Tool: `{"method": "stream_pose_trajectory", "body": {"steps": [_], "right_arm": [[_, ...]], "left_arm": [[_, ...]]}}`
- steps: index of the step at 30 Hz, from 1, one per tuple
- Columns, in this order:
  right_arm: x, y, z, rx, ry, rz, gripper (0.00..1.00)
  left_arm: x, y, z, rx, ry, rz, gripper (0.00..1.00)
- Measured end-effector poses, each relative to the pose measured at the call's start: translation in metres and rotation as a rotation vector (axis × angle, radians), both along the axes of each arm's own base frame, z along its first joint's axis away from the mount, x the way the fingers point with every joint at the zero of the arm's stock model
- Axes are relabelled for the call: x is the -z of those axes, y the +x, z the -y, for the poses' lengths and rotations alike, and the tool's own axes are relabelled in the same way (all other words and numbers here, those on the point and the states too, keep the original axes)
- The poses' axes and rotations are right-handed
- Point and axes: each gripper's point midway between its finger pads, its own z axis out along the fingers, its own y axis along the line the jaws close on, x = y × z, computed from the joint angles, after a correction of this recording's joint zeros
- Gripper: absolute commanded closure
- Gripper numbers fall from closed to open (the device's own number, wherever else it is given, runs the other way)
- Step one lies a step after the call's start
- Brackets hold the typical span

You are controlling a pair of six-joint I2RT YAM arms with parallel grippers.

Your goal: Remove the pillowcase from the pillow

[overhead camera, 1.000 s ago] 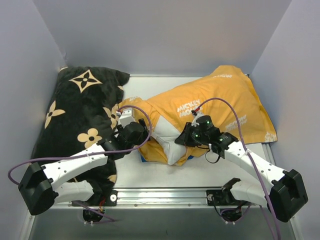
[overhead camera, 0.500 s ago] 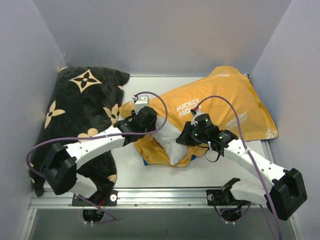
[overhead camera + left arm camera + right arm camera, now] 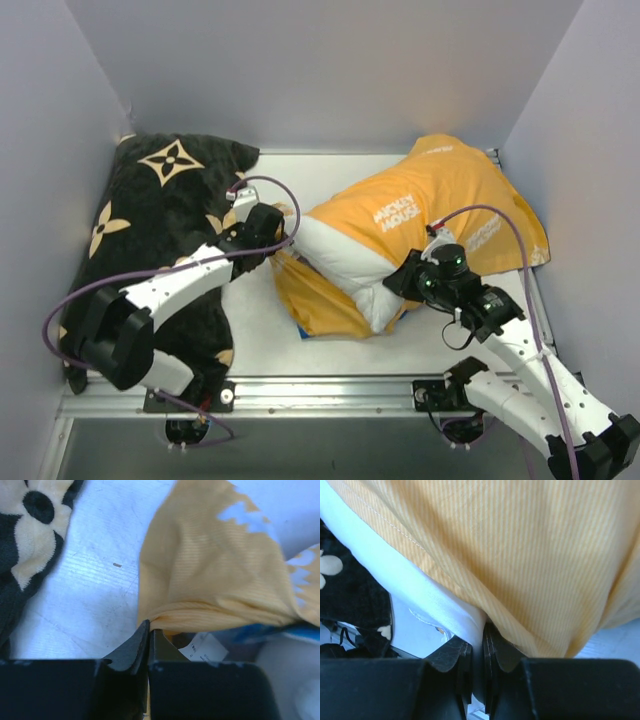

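I read left gripper (image 3: 148, 630) pinched on pillowcase (image 3: 430, 205) hem | right gripper (image 3: 477, 645) clamped on pillow (image 3: 345, 260) corner | pillow's white end bare on table (image 3: 260, 340), rest inside pillowcase, beside cushion (image 3: 160, 210)

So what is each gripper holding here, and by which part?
The left gripper pinches the pillowcase by the hem at its open end. The right gripper pinches the pillow by its exposed white end.

Top camera looks down; wrist cameras closely share the pillowcase (image 3: 450, 190).
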Motion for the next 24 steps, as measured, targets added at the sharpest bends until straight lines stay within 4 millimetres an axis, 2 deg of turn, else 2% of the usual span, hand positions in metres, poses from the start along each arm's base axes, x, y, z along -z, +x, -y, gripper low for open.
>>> {"method": "stream_pose_trajectory", "body": {"steps": [4,8,10,11,13,14,18,20,24], "right_arm": [[-0.015,-0.007,0.017,0.044,0.024,0.040,1.00],[-0.020,-0.013,0.020,0.040,0.024,0.028,1.00],[-0.022,-0.014,0.017,0.028,0.028,0.012,1.00],[-0.024,-0.012,0.015,0.023,0.030,0.004,1.00],[-0.030,-0.008,0.008,0.003,0.049,-0.016,1.00],[-0.032,-0.004,0.003,-0.007,0.059,-0.023,1.00],[-0.042,0.011,-0.018,-0.055,0.115,-0.046,1.00],[-0.044,0.019,-0.028,-0.071,0.150,-0.052,1.00],[-0.048,0.027,-0.043,-0.098,0.213,-0.077,1.00]], "left_arm": [[0.024,0.007,0.003,-0.021,-0.052,-0.044,1.00],[0.056,0.009,0.013,0.018,-0.139,-0.086,0.99],[0.067,0.014,0.022,0.060,-0.174,-0.085,0.86],[0.070,0.017,0.028,0.087,-0.198,-0.072,0.61],[0.074,0.024,0.040,0.147,-0.255,-0.040,0.43],[0.073,0.028,0.046,0.173,-0.288,-0.025,0.31],[0.056,0.045,0.066,0.250,-0.400,0.046,0.16],[0.041,0.053,0.070,0.260,-0.428,0.087,0.13],[0.021,0.062,0.052,0.169,-0.437,0.131,0.08]]}}
